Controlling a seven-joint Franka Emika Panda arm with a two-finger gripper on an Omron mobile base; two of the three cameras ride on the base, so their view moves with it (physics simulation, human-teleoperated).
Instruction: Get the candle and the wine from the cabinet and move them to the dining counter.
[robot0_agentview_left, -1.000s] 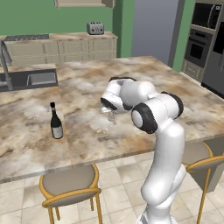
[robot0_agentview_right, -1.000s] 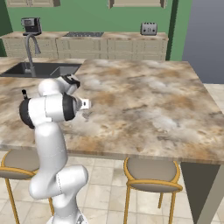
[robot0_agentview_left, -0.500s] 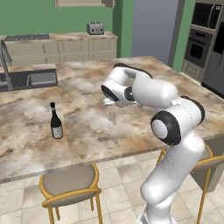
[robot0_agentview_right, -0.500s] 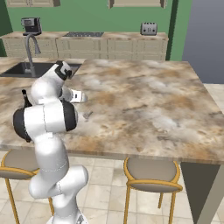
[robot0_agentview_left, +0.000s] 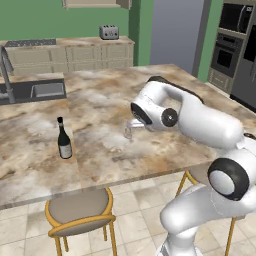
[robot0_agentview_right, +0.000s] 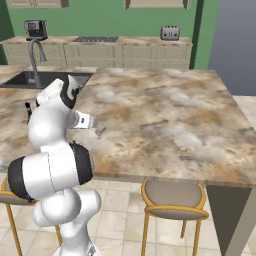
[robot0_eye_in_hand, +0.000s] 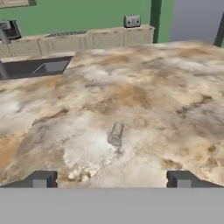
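Candle (robot0_eye_in_hand: 115, 134) lies on the marbled island surface (robot0_agentview_left: 100, 105), seen in the hand view ahead of the two dark fingertips (robot0_eye_in_hand: 40, 180) and apart from them. It appears tipped on its side, though the small size makes the pose hard to confirm. Left base view shows the same pale candle (robot0_agentview_left: 128, 132) just beside and below the hand (robot0_agentview_left: 133, 124), not between the fingers. Hand is released, jaws spread wide, nothing gripped.

Wine bottle (robot0_agentview_left: 63, 141) stands upright on the same surface, well apart from the candle, toward the sink side. Right base view: only a dark sliver of the bottle (robot0_agentview_right: 27, 107) shows past the arm.

Sink (robot0_agentview_left: 35, 90) with its faucet (robot0_agentview_left: 7, 70) is set in the far part of the surface. Toaster (robot0_agentview_left: 109, 32) sits on the rear worktop against the green wall. Stools (robot0_agentview_left: 80, 210) stand under the near edge.
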